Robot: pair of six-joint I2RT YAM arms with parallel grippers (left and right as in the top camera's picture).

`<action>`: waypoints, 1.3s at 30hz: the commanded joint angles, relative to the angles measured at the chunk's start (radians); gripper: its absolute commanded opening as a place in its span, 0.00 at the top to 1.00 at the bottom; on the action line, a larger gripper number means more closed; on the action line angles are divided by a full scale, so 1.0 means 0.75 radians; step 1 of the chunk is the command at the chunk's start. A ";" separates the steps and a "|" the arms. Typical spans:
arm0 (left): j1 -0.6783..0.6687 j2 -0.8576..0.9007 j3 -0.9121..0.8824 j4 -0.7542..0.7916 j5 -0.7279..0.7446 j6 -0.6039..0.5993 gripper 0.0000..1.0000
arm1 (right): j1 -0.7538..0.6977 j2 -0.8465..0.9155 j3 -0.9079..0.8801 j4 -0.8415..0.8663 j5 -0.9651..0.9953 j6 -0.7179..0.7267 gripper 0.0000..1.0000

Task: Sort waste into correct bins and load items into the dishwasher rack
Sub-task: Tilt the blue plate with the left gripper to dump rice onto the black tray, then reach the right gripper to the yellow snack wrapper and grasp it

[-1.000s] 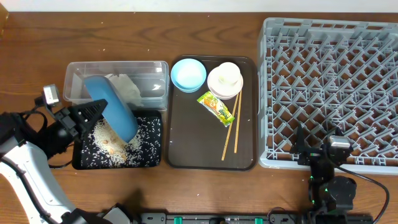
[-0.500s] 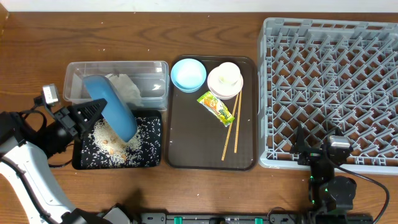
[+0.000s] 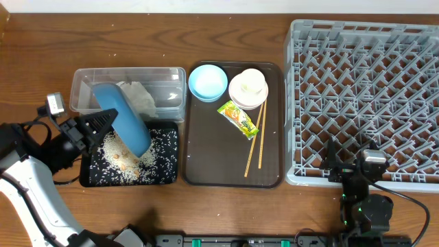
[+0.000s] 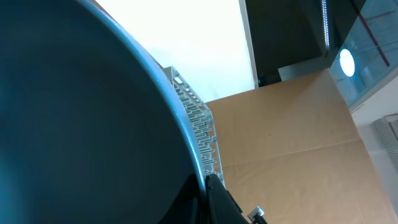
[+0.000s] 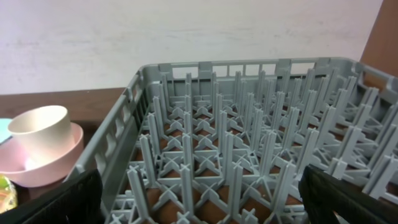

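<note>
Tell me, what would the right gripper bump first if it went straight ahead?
Probably the grey dishwasher rack: the right gripper points at its pegs, though how close is unclear.

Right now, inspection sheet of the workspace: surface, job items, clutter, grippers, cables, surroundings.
Surface: wooden table, dry bare wood around the trays.
Job's things: dark blue plate tilted over the black tray, which holds rice; napkin in the clear tub; light blue bowl, cream cup inside pink bowl, wrapper and chopsticks on the brown serving tray; rack, no dishes in it.
Clutter: nothing seen.
Grippers: left gripper shut on the plate's rim; right gripper open, facing the rack.
Cables: black cables at both grippers, running along the arms.
Surroundings: pale wall; cardboard panel.
</note>
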 commanded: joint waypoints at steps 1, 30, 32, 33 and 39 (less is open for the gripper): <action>0.007 -0.010 -0.003 0.001 0.063 -0.037 0.94 | -0.014 -0.002 0.001 0.014 -0.091 0.126 0.01; 0.004 -0.085 -0.003 -0.050 -0.144 -0.058 0.94 | 0.349 1.720 1.874 -1.400 -0.583 0.009 0.47; 0.001 -0.107 -0.003 -0.050 -0.144 -0.058 0.94 | 0.434 1.783 1.860 -1.383 -0.475 0.008 0.50; -0.005 -0.122 -0.003 -0.050 -0.144 -0.058 0.94 | 0.483 1.822 1.854 -1.374 -0.414 0.008 0.53; -0.120 -0.205 -0.003 -0.050 -0.255 -0.112 0.94 | 0.615 2.015 1.855 -1.306 -0.210 0.008 0.65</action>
